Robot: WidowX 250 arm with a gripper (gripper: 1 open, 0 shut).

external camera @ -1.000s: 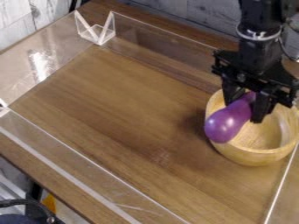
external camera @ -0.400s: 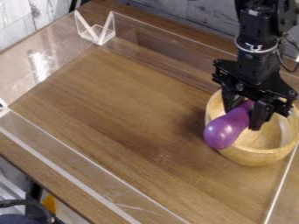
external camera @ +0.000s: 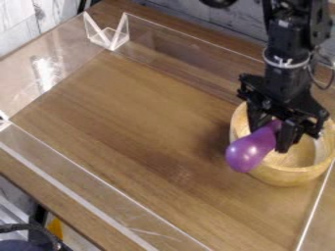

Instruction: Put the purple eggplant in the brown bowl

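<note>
The purple eggplant [external camera: 252,149] hangs tilted over the near-left rim of the brown bowl [external camera: 301,169], its bulbous end pointing down-left beyond the rim. My gripper [external camera: 284,130] comes down from above and is shut on the eggplant's upper, narrow end; the stem cap is hidden between the black fingers. The bowl stands at the right side of the wooden table, partly hidden by the gripper.
Clear acrylic walls [external camera: 78,211] border the wooden tabletop [external camera: 131,118] along the front and left. A small clear plastic stand [external camera: 108,31] sits at the back left corner. A clear acrylic wall's edge lies just beyond the bowl.
The gripper has lowered slightly with the eggplant, whose bulbous end now hangs a little lower and further left over the bowl's rim.
</note>
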